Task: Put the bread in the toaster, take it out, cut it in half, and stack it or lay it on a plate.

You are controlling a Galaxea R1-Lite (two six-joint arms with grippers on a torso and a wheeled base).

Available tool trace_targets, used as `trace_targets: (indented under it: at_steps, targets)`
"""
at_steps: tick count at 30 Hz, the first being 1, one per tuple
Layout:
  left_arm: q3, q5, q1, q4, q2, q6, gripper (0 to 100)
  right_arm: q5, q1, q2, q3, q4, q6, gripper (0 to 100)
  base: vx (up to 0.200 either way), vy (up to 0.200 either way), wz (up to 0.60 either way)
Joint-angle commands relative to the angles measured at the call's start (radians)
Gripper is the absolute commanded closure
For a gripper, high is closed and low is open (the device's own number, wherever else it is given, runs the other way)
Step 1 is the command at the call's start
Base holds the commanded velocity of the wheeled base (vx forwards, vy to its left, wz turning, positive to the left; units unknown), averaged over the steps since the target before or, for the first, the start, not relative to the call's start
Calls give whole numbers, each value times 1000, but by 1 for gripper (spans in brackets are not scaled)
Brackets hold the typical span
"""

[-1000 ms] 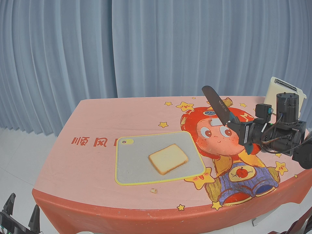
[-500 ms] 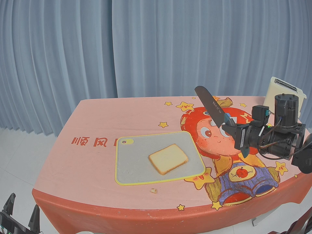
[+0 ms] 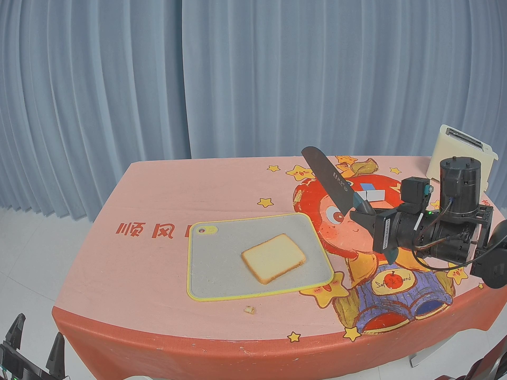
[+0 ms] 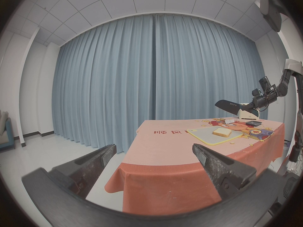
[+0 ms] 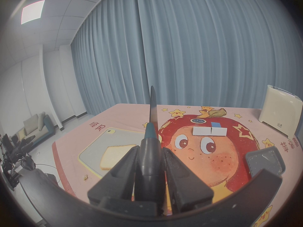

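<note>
A: Bread (image 3: 273, 257) is laid flat on the cutting board (image 3: 211, 275), mid-desk (image 3: 158, 196). By what is the knife (image 3: 330, 178) held?

B: Its handle is pinched by the right gripper (image 3: 368, 215), blade raised aslant. The slice is found lower, to the robot's left of it, its long axis skewed to the board's edges. The left gripper (image 4: 154, 161) is spread wide, well off the desk, so the right arm is judged nearer.

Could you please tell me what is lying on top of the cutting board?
One whole slice of bread lies on the cutting board, near its middle. The board's surface beneath the slice is covered. The knife in the right gripper hangs clear of it.
</note>
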Motion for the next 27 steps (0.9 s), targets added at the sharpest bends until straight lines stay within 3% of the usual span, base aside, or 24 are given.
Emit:
trace_targets:
  at_steps: [1, 12, 17, 27]
  targets:
    - [18, 1, 0, -1, 0, 0, 0, 2, 10, 5, 2, 0, 1, 100, 0, 0, 0]
    - [18, 1, 0, -1, 0, 0, 0, 12, 25, -6, 15, 1, -1, 100, 0, 0, 0]
    - [18, 1, 0, 0, 0, 0, 0, 55, 34, -6, 25, 1, -1, 100, 0, 0, 0]
    - [18, -1, 0, -1, 0, 3, 0, 46, 62, -17, 30, 0, -2, 100, 0, 0, 0]
